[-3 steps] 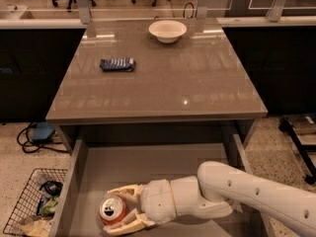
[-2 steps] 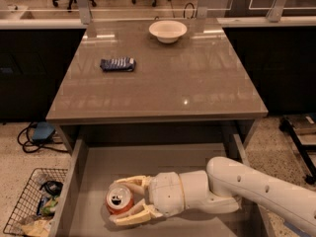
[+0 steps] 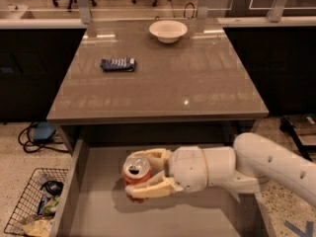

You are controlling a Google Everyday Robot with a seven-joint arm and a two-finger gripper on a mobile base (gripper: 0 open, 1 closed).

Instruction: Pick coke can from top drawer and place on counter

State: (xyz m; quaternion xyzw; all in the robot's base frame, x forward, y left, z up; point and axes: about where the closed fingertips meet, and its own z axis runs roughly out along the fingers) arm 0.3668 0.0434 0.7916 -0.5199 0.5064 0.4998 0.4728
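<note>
The top drawer (image 3: pixel 97 212) stands open at the bottom of the view. Its front edge is cut off by the frame, and its right wall is hidden behind the white arm (image 3: pixel 276 166), which enters from the right and is itself cut off there. The gripper (image 3: pixel 140 175) hangs over the drawer's middle, its two cream fingers (image 3: pixel 150 155) clamped on the coke can (image 3: pixel 136 168), one on the far side and one on the near side. The can is upright, its silver top seen from above. The near finger covers much of its red body, so the lettering cannot be read. A shadow lies beneath, and the can is clear of the drawer floor.

Left of the drawer, on the ground, sits a wire basket (image 3: pixel 19 207) of blurred litter, clipped by the frame. The drawer's back is lost in shadow under the counter (image 3: pixel 163 88). On the counter lie a dark blue packet (image 3: pixel 118 64) at the left and a white bowl (image 3: pixel 168 30) near the far edge, well apart.
</note>
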